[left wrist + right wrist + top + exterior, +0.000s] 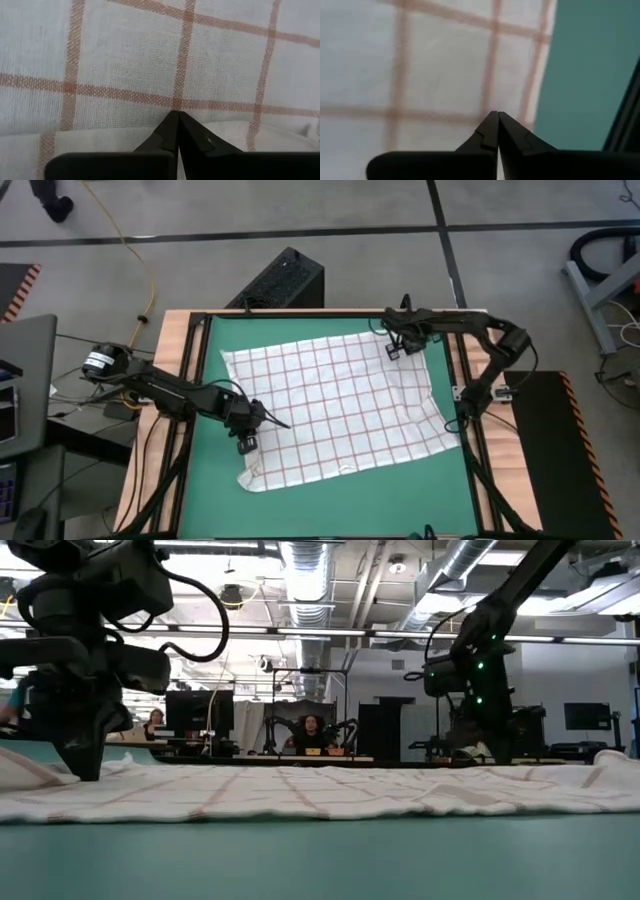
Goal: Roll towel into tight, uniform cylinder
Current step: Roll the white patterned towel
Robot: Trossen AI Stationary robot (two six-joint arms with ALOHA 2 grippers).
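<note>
The left claw [246, 432], fingers together, presses on the towel [340, 395] near its left edge. The right claw [396, 346], fingers together, sits over its far right corner. The towel lies spread on the green mat [215, 480].

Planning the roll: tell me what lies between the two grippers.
In the high view, only the spread towel lies between the left gripper and the right gripper; nothing rests on it.

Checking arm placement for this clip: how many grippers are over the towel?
2. The left gripper sits shut at the towel's left edge; the right gripper sits shut at its far right corner.
</note>
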